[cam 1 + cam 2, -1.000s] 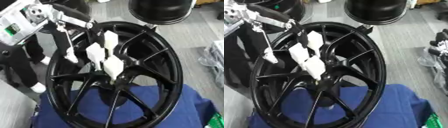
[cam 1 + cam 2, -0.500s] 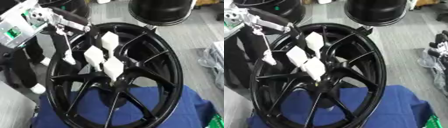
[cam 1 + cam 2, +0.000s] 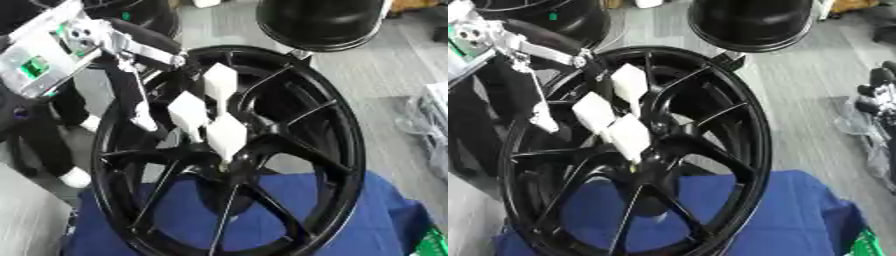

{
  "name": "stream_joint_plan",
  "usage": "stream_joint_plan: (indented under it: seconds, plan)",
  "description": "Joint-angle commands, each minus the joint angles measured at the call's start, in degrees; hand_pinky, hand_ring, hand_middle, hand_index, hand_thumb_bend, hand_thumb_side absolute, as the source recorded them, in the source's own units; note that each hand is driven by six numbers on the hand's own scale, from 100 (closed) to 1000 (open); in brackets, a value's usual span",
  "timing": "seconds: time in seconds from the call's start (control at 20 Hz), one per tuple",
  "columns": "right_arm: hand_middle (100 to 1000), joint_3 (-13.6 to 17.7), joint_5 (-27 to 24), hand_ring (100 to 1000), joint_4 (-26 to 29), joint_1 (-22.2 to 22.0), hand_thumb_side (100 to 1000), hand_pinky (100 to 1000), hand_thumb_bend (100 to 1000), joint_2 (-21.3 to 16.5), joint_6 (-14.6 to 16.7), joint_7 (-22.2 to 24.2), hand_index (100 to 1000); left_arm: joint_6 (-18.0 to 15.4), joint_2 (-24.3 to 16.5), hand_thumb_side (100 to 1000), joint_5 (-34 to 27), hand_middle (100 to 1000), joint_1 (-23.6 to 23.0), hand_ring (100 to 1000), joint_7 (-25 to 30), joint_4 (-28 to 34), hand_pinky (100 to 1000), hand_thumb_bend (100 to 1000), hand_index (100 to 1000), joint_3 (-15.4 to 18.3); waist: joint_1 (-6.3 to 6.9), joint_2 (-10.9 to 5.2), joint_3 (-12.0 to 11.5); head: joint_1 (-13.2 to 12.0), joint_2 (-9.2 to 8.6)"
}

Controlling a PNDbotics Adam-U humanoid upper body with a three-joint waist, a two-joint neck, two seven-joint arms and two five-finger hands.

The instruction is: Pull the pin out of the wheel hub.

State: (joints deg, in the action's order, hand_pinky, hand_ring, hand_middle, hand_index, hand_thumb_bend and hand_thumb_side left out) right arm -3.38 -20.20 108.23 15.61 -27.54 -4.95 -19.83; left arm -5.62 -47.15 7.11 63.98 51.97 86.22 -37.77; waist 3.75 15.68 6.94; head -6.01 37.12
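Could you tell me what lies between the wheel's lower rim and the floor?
A blue cloth lies under the black wheel, between its lower rim and the grey floor; the right eye view shows it best.

Floor (image 3: pixel 394 65): grey wood-look planks w/ dull even light. Blue cloth (image 3: pixel 798 210) spread at bottom, near side. Round black object (image 3: pixel 319 20) on floor at top centre; another dark rim (image 3: pixel 553 15) top left. Pale crumpled stuff (image 3: pixel 429 120) at right edge; green bit (image 3: pixel 435 242) in bottom right corner
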Motion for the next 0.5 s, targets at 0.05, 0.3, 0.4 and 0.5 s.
stream_joint_plan:
  seconds: [0.05, 0.3, 0.4, 0.5]
  plan:
    - [823, 0.3, -0.2, 800, 0.69, 0.58, 514, 780, 221, -1.15, 0.04, -0.15, 860, -0.03, -0.9, 100, 0.68, 574, 0.94, 674, -0.01, 0.5, 752, 452, 663, 0.03, -0.17, -1.06, 0.02, -0.26, -0.45]
    - [824, 0.28, -0.26, 801, 0.68, 0.59, 516, 780, 221, -1.18, 0.04, -0.16, 861, 0.61, -0.91, 100, 1.26, 486, 0.81, 597, -0.01, 0.32, 704, 262, 566, -0.03, -0.15, -1.11, 0.02, -0.31, -0.4]
    - [824, 0.27, -0.26, 801, 0.68, 0.57, 516, 780, 221, -1.17, 0.04, -0.16, 861, 1.19, -0.85, 100, 1.85, 444, 0.97, 566, -0.01, 0.27, 676, 209, 518, 0.27, -0.15, -1.14, -0.01, -0.39, -0.35]
    - [824, 0.27, -0.28, 801, 0.66, 0.53, 516, 780, 220, -1.17, 0.04, -0.18, 861, 1.49, -0.8, 100, 2.84, 371, 1.31, 519, -0.01, 0.35, 628, 200, 444, 1.01, -0.15, -1.17, -0.07, -0.45, -0.31]
